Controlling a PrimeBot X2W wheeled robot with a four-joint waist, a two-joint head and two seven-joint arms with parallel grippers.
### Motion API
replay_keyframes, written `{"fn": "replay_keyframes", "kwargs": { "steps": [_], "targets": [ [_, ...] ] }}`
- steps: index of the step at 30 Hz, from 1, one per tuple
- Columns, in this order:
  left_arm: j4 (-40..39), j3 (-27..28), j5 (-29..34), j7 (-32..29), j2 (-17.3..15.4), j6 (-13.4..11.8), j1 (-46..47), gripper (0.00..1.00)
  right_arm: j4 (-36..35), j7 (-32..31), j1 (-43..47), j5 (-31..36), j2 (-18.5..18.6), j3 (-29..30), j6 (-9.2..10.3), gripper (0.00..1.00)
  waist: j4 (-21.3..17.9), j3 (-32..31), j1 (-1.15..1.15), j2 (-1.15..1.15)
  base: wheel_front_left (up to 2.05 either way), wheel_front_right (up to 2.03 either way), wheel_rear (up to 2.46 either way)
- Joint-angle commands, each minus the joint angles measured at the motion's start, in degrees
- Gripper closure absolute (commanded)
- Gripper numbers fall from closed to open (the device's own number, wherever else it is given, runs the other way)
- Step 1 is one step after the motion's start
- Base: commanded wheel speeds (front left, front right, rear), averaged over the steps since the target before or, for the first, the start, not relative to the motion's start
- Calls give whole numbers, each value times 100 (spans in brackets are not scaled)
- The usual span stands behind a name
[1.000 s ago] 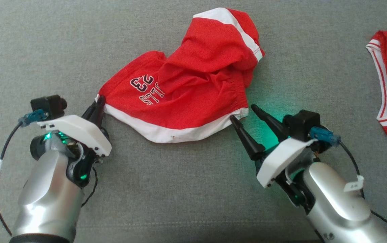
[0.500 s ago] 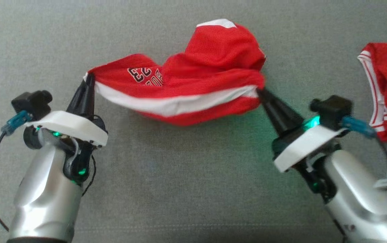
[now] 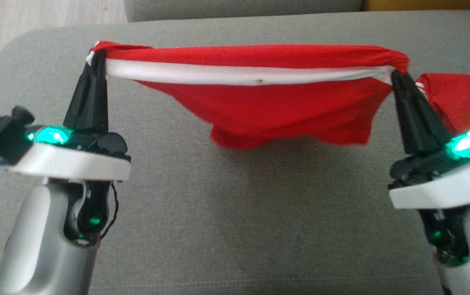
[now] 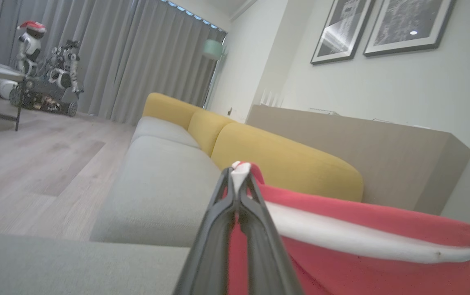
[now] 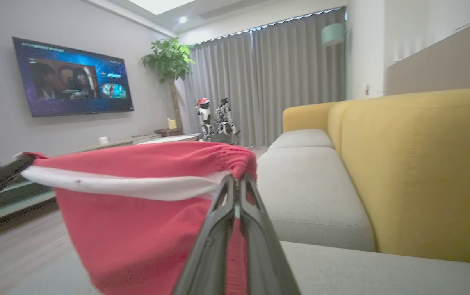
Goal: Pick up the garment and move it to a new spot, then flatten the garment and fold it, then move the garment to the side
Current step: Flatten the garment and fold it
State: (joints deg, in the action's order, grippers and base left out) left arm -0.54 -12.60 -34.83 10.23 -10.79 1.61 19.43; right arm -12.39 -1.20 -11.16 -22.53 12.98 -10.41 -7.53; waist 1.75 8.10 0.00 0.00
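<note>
Since the frame one second earlier, both hands have lifted off the grey sofa seat (image 3: 235, 213) and moved apart. The garment (image 3: 268, 102), then crumpled on the cushion, now hangs stretched between them. The head view has also shifted, so the seat's far edge and a strip of pale floor (image 3: 34, 16) appear at the top.

Left hand (image 3: 96, 57): fingers together, clamped on the left end of the garment's white band. In the left wrist view a tuft of white fabric protrudes above the closed fingers (image 4: 214, 229).

Right hand (image 3: 397, 76): open beside the hem a second ago, now closed on the right end of the band, where the red cloth is gathered. The right wrist view confirms its fingers (image 5: 259, 246) pinched on that bunched corner.

Garment: red, with the white band pulled nearly straight from hand to hand along the top. A small dark speck (image 3: 261, 80) sits near the band's middle. The red body sags below in loose folds. Whether the lowest fold clears the seat cannot be confirmed.

Second red garment (image 3: 456, 94): lies on the seat behind the right hand, partly hidden by it and apart from the held piece.

Yellow backrest (image 5: 415, 164): runs along the seat's far side in both wrist views.
</note>
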Motion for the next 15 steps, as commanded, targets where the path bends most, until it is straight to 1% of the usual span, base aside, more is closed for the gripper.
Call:
{"fn": "replay_keyframes", "kwargs": {
  "steps": [1,5,8,11,15],
  "targets": [
    [-623,216,85,-82,-210,-111,35,100,-505,-124,60,79,-56,98,4,100,-35,-74,0,0,0,0,0],
    [-1579,190,185,-289,-271,-328,-203,100,-1108,-379,312,157,-209,360,4,100,-69,-150,0,0,0,0,0],
    [-2078,184,225,-420,-305,-447,-321,100,-1409,-533,439,193,-314,451,4,100,-93,-164,0,0,0,0,0],
    [-2310,193,236,-519,-321,-533,-356,100,-1525,-644,464,222,-351,497,4,100,-106,-137,0,0,0,0,0],
    [-2276,185,285,-588,-358,-566,-240,100,-1515,-707,314,231,-377,489,4,100,-123,-60,0,0,0,0,0]
  ]
}}
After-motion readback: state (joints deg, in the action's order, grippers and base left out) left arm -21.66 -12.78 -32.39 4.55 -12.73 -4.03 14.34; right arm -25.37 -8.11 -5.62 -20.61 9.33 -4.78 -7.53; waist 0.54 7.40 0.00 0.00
